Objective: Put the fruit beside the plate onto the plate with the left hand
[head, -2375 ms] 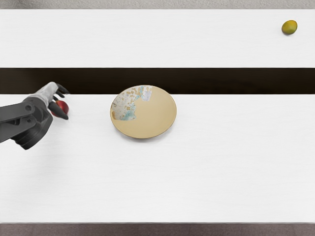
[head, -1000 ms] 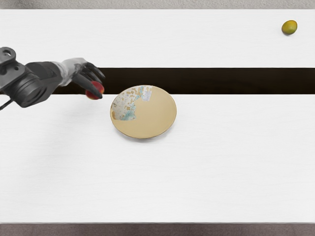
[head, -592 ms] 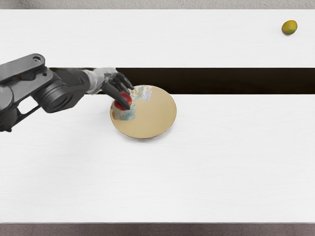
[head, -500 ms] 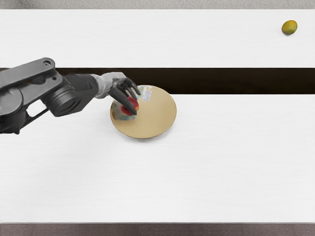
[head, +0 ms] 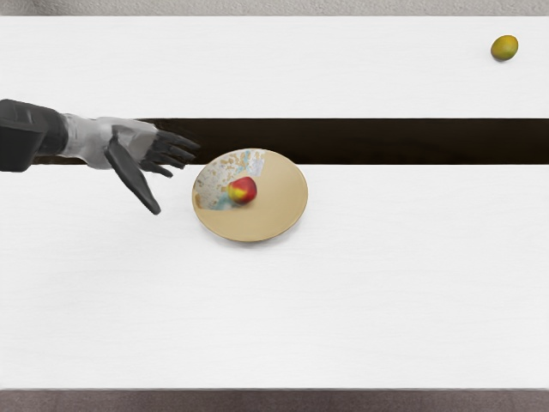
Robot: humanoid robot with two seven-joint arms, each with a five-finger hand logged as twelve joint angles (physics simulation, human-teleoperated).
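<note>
left hand empty beside plate; fruit on plate; placement judged done.
my left hand (head: 137, 148) hangs just left of the plate (head: 279, 219), fingers (head: 176, 151) spread wide, holding nothing and clear of the rim. the red-and-yellow fruit (head: 243, 190) lies on the plate, a little left of its centre, inside the rim and apart from my hand. step in hand, by my reading: the fruit is set down and only the retreat is left. that calls for drawing my arm off leftward without brushing the plate's left edge. room: the white table (head: 343, 292) lies open to the left and in front. a dark gap (head: 412, 141) runs just behind the plate's far rim, so the plate must not be nudged backward. a yellow-green fruit (head: 504, 47) sits well apart at far right, no concern here.
</note>
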